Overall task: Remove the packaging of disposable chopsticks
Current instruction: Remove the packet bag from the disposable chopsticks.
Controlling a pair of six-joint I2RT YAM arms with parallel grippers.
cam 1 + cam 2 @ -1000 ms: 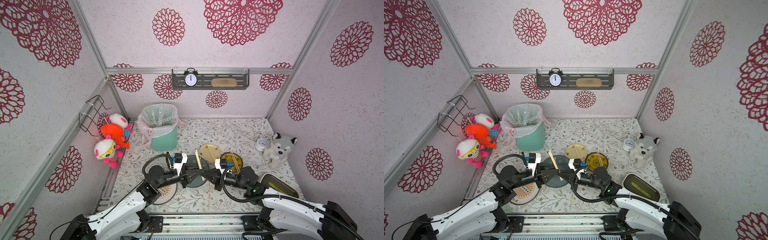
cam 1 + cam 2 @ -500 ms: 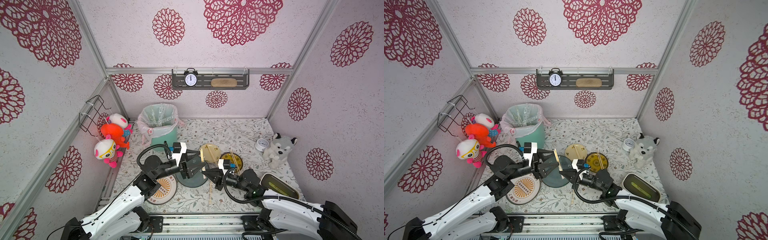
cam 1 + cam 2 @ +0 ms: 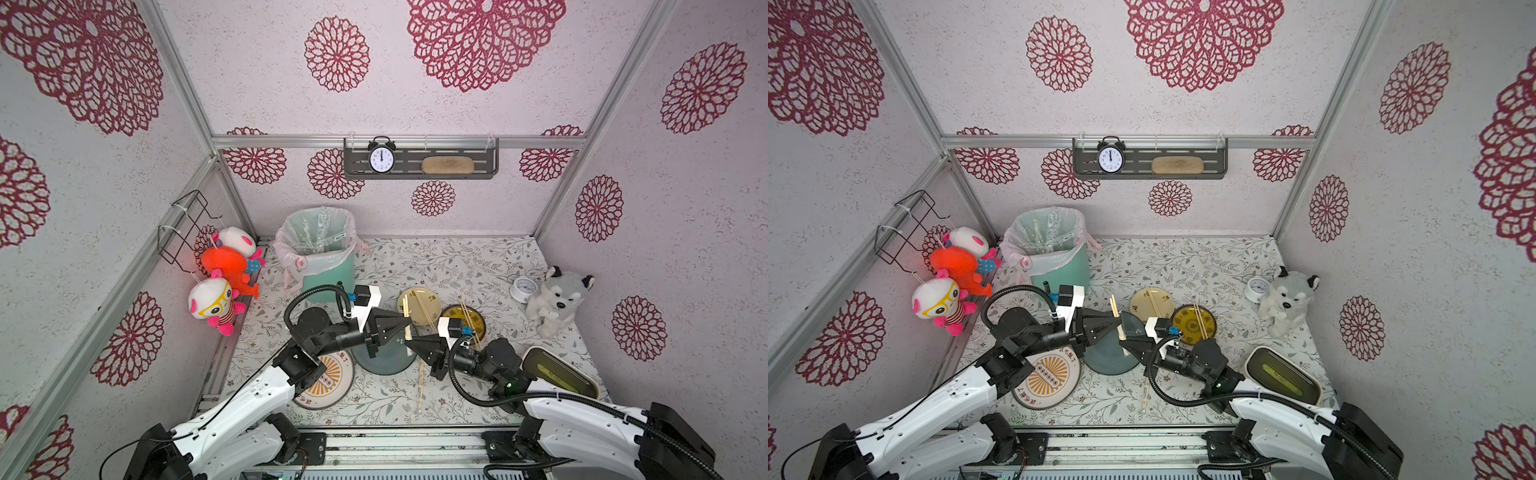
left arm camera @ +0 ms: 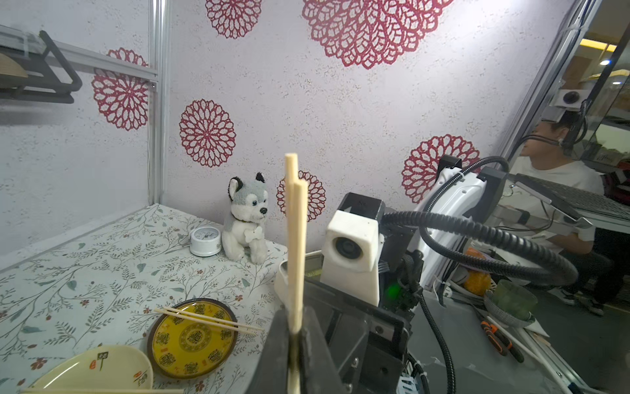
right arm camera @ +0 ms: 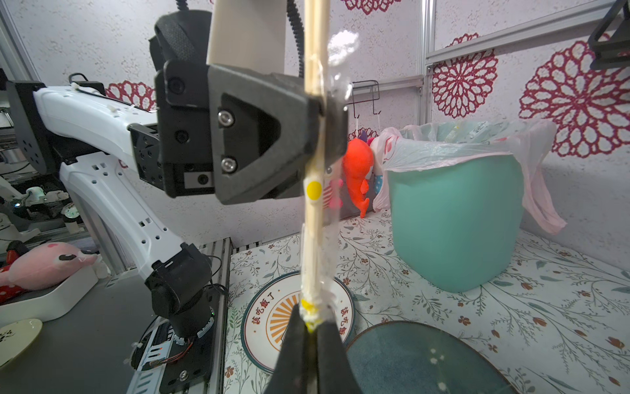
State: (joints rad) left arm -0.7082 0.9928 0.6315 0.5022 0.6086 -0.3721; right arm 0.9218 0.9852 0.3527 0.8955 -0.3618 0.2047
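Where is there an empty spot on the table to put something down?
The biggest bare patch is at the back, between the green bin and the small white clock, behind the cream plate and yellow plate. The middle is crowded: plates, the left hand holding the chopsticks, the right hand their packaging.

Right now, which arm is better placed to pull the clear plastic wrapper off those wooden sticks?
Right. The right claw pinches the tip of the thin clear crinkly plastic sleeve and could probably draw it away, while the left claw clamps the pale wooden chopsticks.
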